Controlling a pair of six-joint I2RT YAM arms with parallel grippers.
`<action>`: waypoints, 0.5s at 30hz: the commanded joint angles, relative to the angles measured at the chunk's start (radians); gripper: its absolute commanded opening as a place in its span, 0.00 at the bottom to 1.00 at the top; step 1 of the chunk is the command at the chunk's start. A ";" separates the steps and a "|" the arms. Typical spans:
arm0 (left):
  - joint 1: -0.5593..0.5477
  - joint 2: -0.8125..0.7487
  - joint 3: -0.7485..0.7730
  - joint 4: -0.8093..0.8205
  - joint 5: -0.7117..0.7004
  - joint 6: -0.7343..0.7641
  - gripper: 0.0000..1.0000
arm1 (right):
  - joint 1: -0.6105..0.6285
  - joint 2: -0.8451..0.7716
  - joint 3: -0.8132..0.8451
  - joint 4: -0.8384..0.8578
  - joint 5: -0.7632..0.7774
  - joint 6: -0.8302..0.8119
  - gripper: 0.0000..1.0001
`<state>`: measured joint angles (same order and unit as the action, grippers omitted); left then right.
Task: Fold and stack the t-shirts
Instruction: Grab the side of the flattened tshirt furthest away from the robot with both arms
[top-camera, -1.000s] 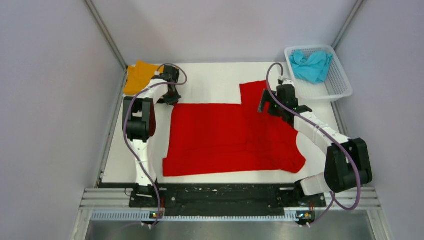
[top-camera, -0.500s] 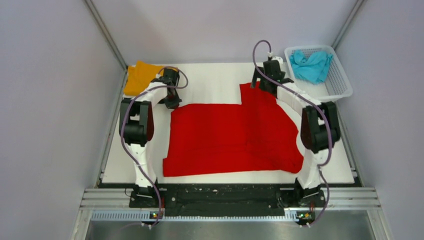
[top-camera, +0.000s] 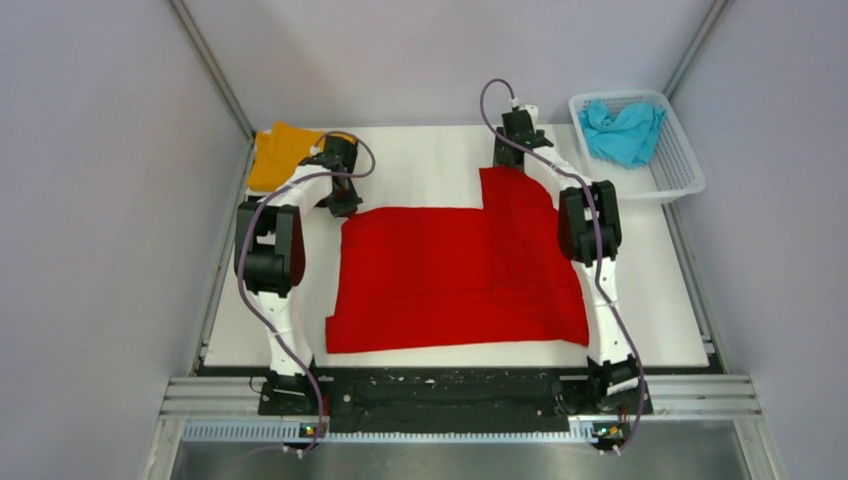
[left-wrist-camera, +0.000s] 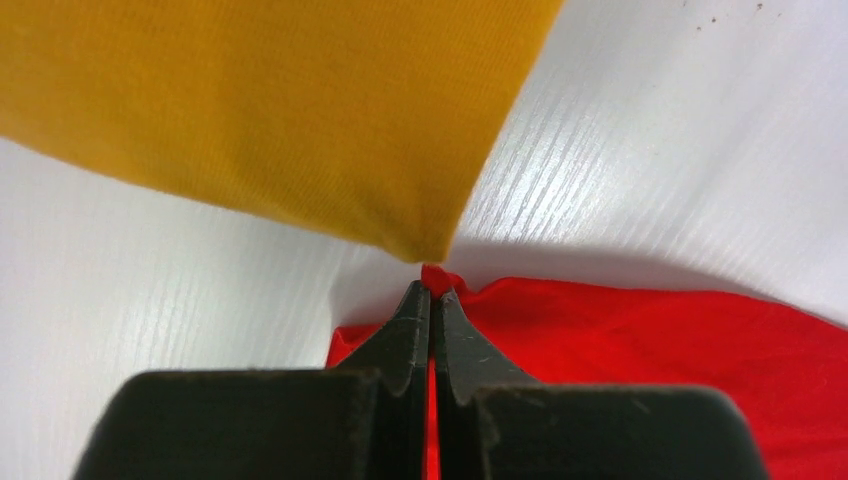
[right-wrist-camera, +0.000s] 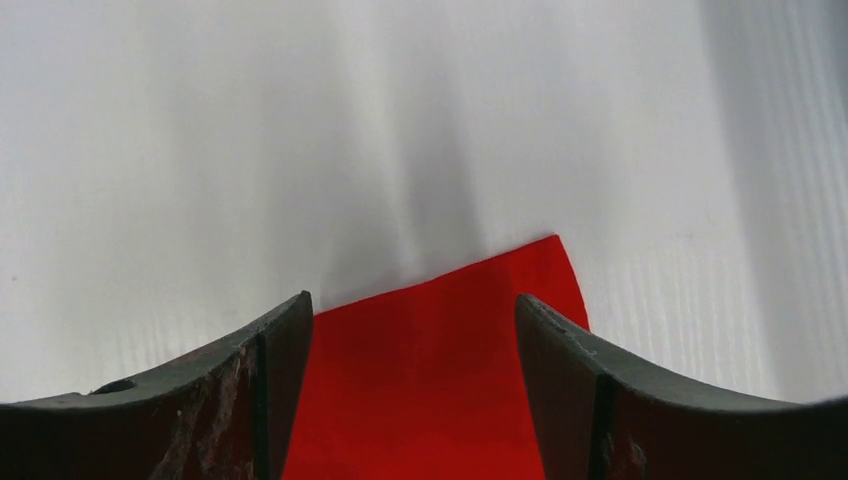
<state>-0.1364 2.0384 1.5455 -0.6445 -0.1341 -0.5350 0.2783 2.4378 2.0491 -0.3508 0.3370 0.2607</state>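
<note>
A bright red t-shirt (top-camera: 460, 275) lies spread flat on the white table. My left gripper (top-camera: 343, 207) is shut on its far left corner (left-wrist-camera: 440, 277). A folded orange t-shirt (top-camera: 278, 152) lies at the far left corner and fills the top of the left wrist view (left-wrist-camera: 270, 110). My right gripper (top-camera: 510, 160) is open, its jaws spread over the red shirt's far sleeve edge (right-wrist-camera: 440, 360), not closed on it. A turquoise t-shirt (top-camera: 622, 130) lies crumpled in the basket. No black or white shirt is in view.
A white plastic lattice basket (top-camera: 678, 170) stands at the far right corner. Grey walls close in the table on the left, back and right. The arm bases sit on a black rail (top-camera: 450, 392) at the near edge.
My right arm has swung from the shirt's right side to the far edge of its sleeve, and the shirt's near right corner now lies flatter. The left gripper has stayed put.
</note>
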 joint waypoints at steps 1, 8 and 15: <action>-0.002 -0.074 -0.011 0.025 0.010 0.009 0.00 | -0.002 0.072 0.110 -0.046 0.033 -0.050 0.70; -0.002 -0.090 -0.018 0.026 0.004 0.009 0.00 | -0.001 0.069 0.057 -0.062 -0.054 0.002 0.36; -0.002 -0.101 -0.022 0.025 -0.002 0.008 0.00 | -0.001 -0.038 -0.110 0.017 -0.124 0.049 0.21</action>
<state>-0.1364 2.0006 1.5291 -0.6384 -0.1276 -0.5320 0.2783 2.4691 2.0403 -0.3161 0.2852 0.2699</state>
